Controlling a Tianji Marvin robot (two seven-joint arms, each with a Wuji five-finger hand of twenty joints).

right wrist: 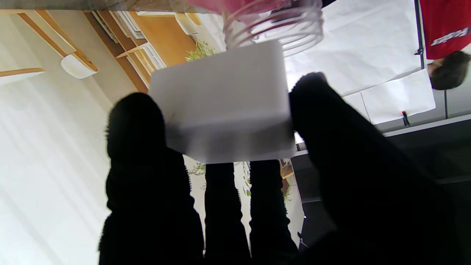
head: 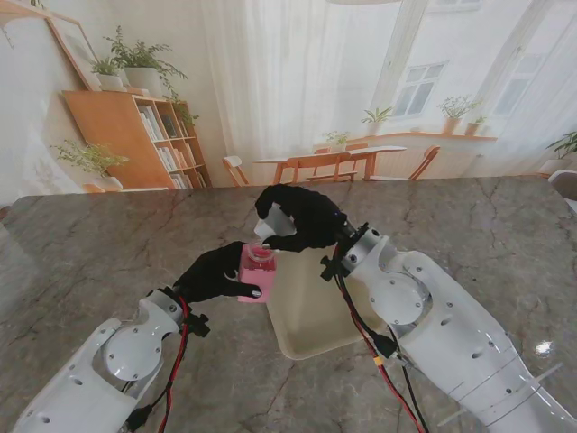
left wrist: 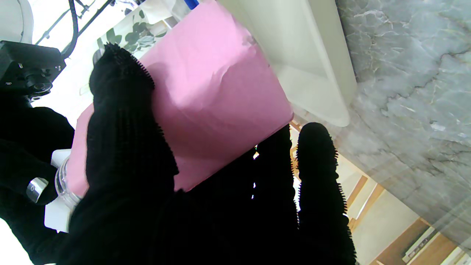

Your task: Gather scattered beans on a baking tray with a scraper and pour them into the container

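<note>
Near the centre of the stand's frame, the left hand (head: pixel 215 275), gloved in black ribbed knit, is wrapping its fingers around a pink jar (head: pixel 257 272) with a clear threaded neck, holding it just left of the tray (head: pixel 311 334). The tray is a cream, smooth, rounded-corner rectangle lying on the grey veined marble table (head: pixel 81 262); no beans can be seen in it. The right hand (head: pixel 302 221), in the same black glove, is pinching a thick white squarish lid (head: pixel 268 225) right at the jar's mouth. In the right wrist view the lid (right wrist: pixel 224 103) is sitting between thumb and fingers, with the jar's transparent ridged rim (right wrist: pixel 274 27) at the upper centre. In the left wrist view the jar's pink wall (left wrist: pixel 206 99) is filling the middle, matte and slightly creased.
</note>
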